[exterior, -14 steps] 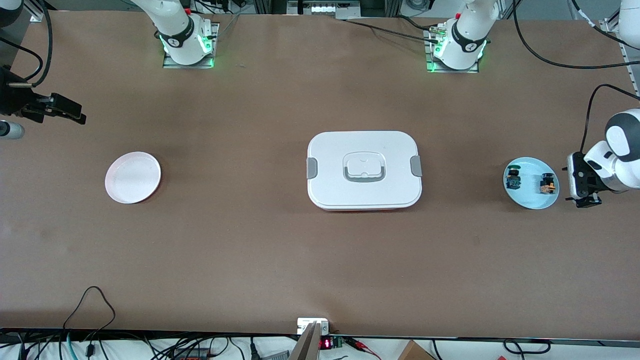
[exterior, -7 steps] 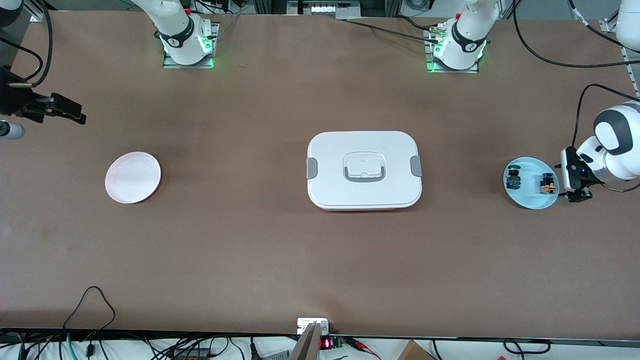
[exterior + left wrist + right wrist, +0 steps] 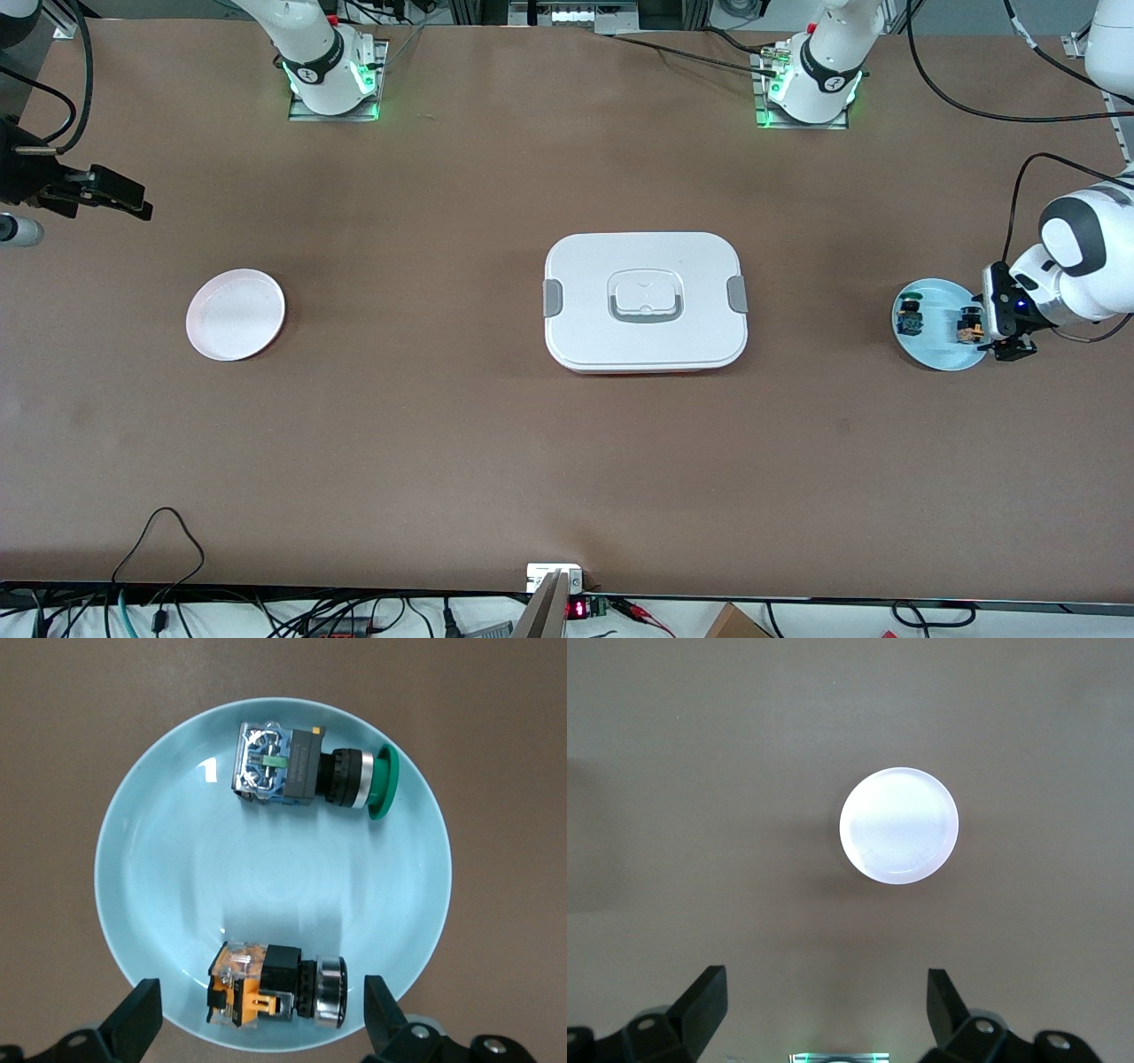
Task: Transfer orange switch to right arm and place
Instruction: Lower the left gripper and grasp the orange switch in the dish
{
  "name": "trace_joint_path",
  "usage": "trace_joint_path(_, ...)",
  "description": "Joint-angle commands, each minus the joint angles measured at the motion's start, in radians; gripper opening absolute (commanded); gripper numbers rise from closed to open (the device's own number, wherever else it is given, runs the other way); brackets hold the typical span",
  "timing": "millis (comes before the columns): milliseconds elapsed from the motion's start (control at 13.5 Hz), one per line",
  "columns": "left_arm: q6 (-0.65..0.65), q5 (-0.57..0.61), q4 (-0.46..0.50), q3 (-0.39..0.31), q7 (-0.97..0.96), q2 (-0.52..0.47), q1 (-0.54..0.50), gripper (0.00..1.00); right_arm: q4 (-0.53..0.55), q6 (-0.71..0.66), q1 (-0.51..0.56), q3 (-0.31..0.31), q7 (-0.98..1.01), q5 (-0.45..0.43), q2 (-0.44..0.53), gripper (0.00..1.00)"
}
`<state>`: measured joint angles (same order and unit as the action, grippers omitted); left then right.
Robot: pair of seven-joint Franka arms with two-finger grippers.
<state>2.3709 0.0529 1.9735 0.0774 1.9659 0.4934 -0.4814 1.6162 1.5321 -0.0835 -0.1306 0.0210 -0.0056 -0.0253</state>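
Left gripper (image 3: 261, 1028), fingers spread, hangs over the orange switch (image 3: 275, 985): descend centred, straddle its body, then pinch; right gripper (image 3: 827, 1010) waits, spread

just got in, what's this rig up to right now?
The left gripper hangs open over the light blue plate at the left arm's end of the table, lined up on the small orange-bodied push-button switch. A similar blue-bodied switch with a green cap lies beside it on the plate. Nothing is grasped yet. The right gripper waits, open, near the white round plate.
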Motion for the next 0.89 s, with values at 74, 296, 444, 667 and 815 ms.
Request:
trace_joint_path(74, 0.017, -0.03, 0.005, 0.013, 0.031, 0.004, -0.029, 1.0, -0.004, -0.013, -0.001, 0.0, -0.004, 0.003, 0.01, 1.0)
trace_joint_path(296, 0.034, -0.036, -0.001, 0.013, 0.031, 0.025, -0.036, 1.0, -0.004, -0.013, -0.001, 0.0, -0.004, 0.003, 0.008, 1.0)
trace_joint_path(444, 0.045, -0.039, -0.001, 0.015, 0.031, 0.039, -0.039, 1.0, -0.004, -0.013, -0.001, 0.0, -0.004, 0.004, 0.008, 1.0)
trace_joint_path(667, 0.048, -0.039, -0.002, 0.015, 0.031, 0.043, -0.039, 1.0, -0.004, -0.012, 0.001, 0.0, -0.004, 0.004, 0.008, 1.0)
trace_joint_path(815, 0.073, -0.039, -0.002, 0.016, 0.037, 0.047, -0.045, 0.99, -0.004, -0.012, 0.001, 0.0, -0.004, 0.007, 0.007, 1.0)
